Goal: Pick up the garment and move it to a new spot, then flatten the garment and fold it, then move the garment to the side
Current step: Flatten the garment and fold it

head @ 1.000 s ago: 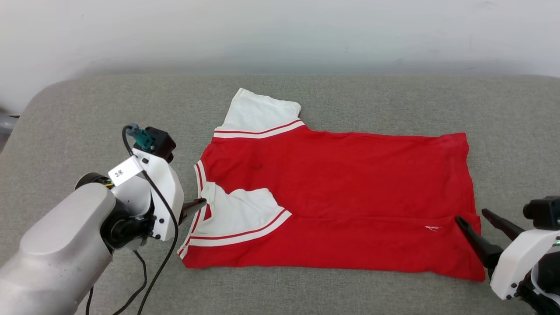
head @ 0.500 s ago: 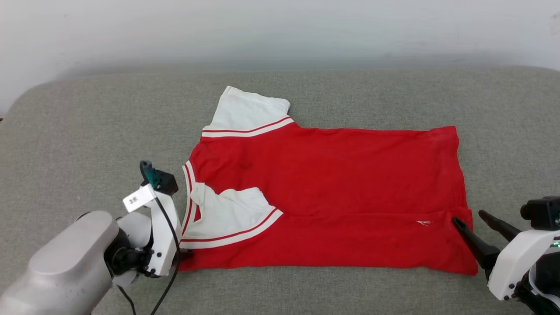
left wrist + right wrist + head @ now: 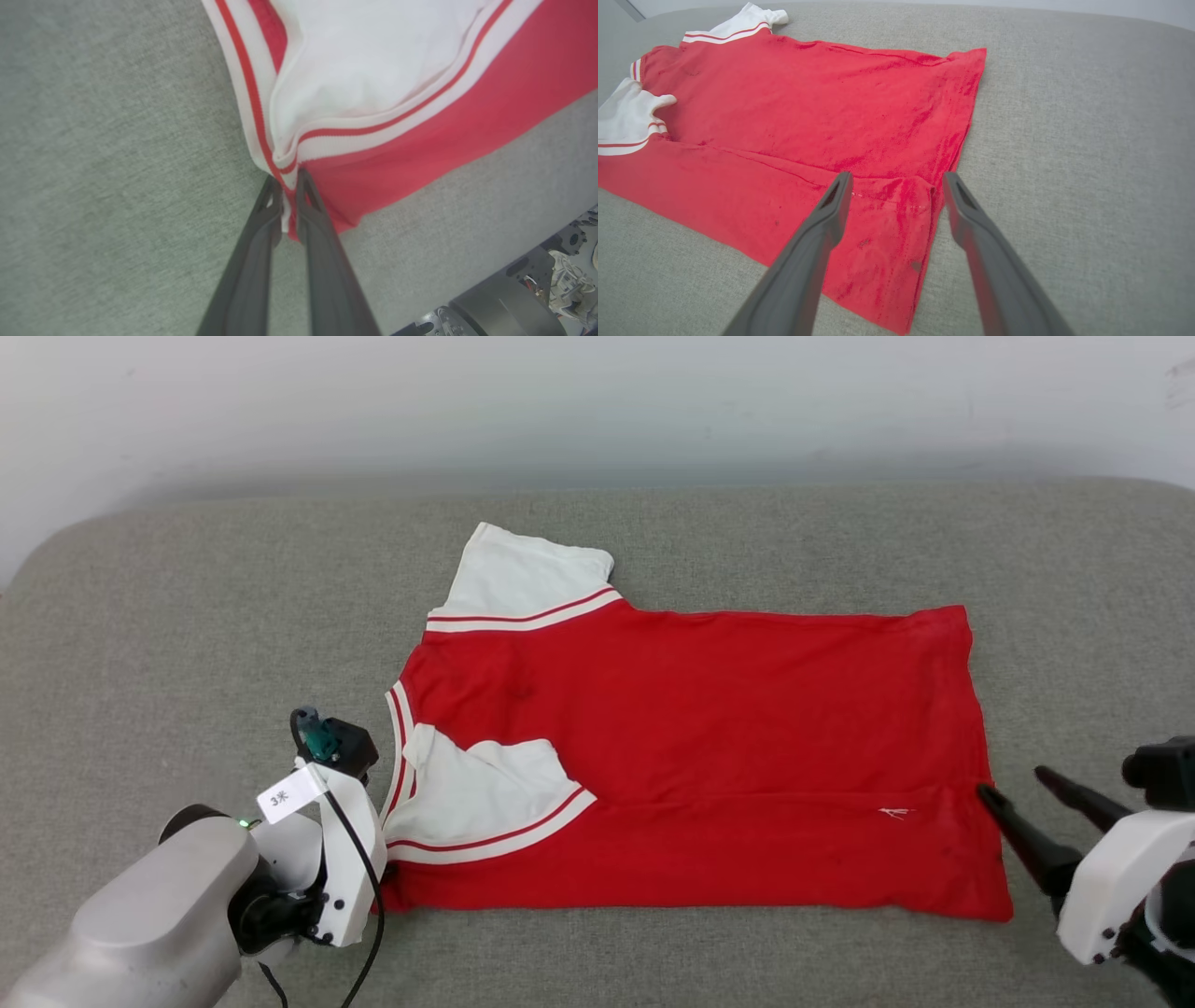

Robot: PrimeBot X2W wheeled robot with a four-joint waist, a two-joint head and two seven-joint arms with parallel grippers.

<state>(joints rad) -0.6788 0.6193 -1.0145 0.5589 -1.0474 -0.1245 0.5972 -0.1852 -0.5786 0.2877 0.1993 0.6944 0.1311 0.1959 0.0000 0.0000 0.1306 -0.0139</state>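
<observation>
Fingers of the left gripper [image 3: 286,179] are pressed almost together, pinching the striped trim at the near left corner of the shirt [image 3: 420,116]. In the head view that gripper [image 3: 386,875] is low at the shirt's edge, its white wrist turned inward and its tips hidden behind the housing. The pale forearm [image 3: 140,915] slants up from the lower left corner, with a black cable [image 3: 359,859] and a white tag [image 3: 288,794] hanging at the wrist.

The right gripper [image 3: 896,179] has its fingers spread wide, holding nothing. They straddle the shirt's right hem where a folded flap ends. They hover above the cloth without touching it. In the head view it [image 3: 1013,784] reaches in from the lower right, pointing up and left.

The shirt [image 3: 728,728] lies flat and sideways in the middle of a grey cushion [image 3: 187,616], collar to the left and hem to the right. One white sleeve [image 3: 527,574] points away, and the other sleeve [image 3: 485,789] is folded over the red body.
</observation>
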